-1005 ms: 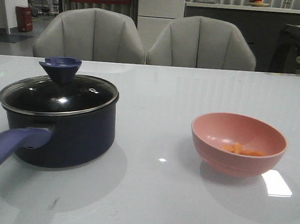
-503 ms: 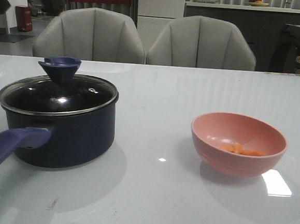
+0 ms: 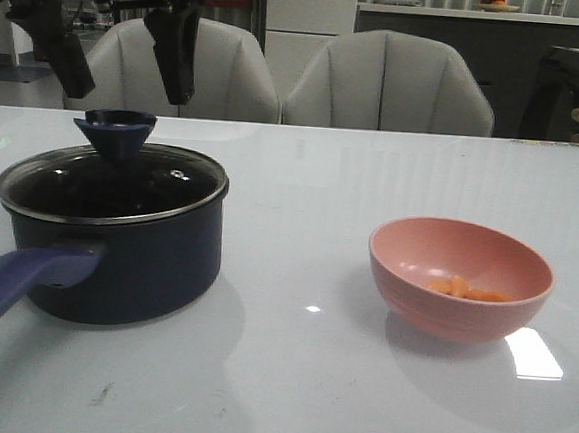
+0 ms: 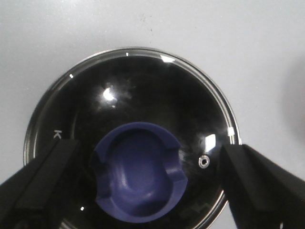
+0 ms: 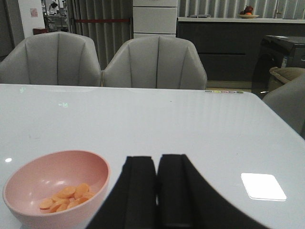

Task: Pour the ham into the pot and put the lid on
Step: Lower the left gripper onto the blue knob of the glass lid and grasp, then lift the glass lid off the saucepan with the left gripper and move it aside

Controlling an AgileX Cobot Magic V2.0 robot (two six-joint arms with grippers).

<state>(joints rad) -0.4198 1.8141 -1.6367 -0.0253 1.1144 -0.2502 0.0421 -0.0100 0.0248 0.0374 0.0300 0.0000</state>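
Observation:
The dark pot [image 3: 116, 253] stands at the left of the table, its blue-purple handle [image 3: 13, 285] pointing toward the front left. The glass lid [image 3: 112, 182] sits on it, with its blue-purple knob [image 3: 116, 133] up. My left gripper [image 3: 123, 58] hangs open just above the knob, one finger on each side; in the left wrist view the knob [image 4: 138, 171] lies between the open fingers [image 4: 43, 176]. Orange ham pieces [image 3: 464, 288] lie in the pink bowl [image 3: 460, 280] at the right. My right gripper [image 5: 157, 167] is shut and empty, beside the bowl [image 5: 57, 186].
Two grey chairs [image 3: 281, 75] stand behind the table's far edge. A bright light reflection [image 3: 532, 354] lies on the table in front of the bowl.
My left gripper has come into the front view from above and now hangs open over the lid's knob. Pot, lid and bowl have not moved.

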